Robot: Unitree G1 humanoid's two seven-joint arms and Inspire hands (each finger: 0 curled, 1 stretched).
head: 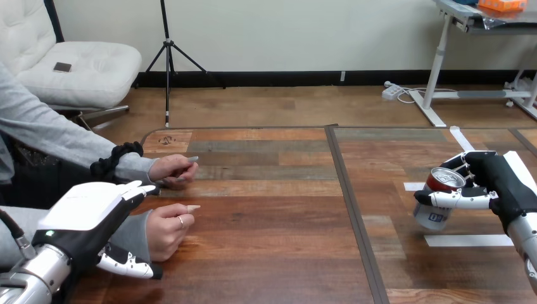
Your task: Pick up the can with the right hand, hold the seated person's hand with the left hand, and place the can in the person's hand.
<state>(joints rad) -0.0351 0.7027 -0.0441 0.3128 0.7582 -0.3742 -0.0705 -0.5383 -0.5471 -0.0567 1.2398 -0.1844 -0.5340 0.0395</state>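
Right side of the table: the right hand point(500, 183) is wrapping its fingers point(459, 199) round the can point(437, 206), holding it at mid-height. I am reading this side grip as chosen to leave the can's base free for setting down in a palm. The can is leaning, its top turned toward the camera. It is probably hanging just clear of the table point(272, 253), though I cannot be sure from this angle. A strip of white tape point(468, 240) is lying just below the can, likely marking its start place.

Left side: the left hand point(88, 212) is open beside the wrist of the person's nearer hand point(166, 228). It is not gripping that wrist. I am taking its placement there as preparing to steady the receiving hand. That hand is resting on its side on the table, loosely curled, so no open palm is being offered yet. The person's farther hand point(174, 168) is resting on the table just behind it.

Room for moving: the can and the nearer hand are sitting well apart, with bare boards and a dark seam point(358, 240) running between them. Nothing is standing in that lane, so I am judging a level carry leftward as open. The person's hands are sitting close to the table's left edge, so I would be watching that margin at delivery.
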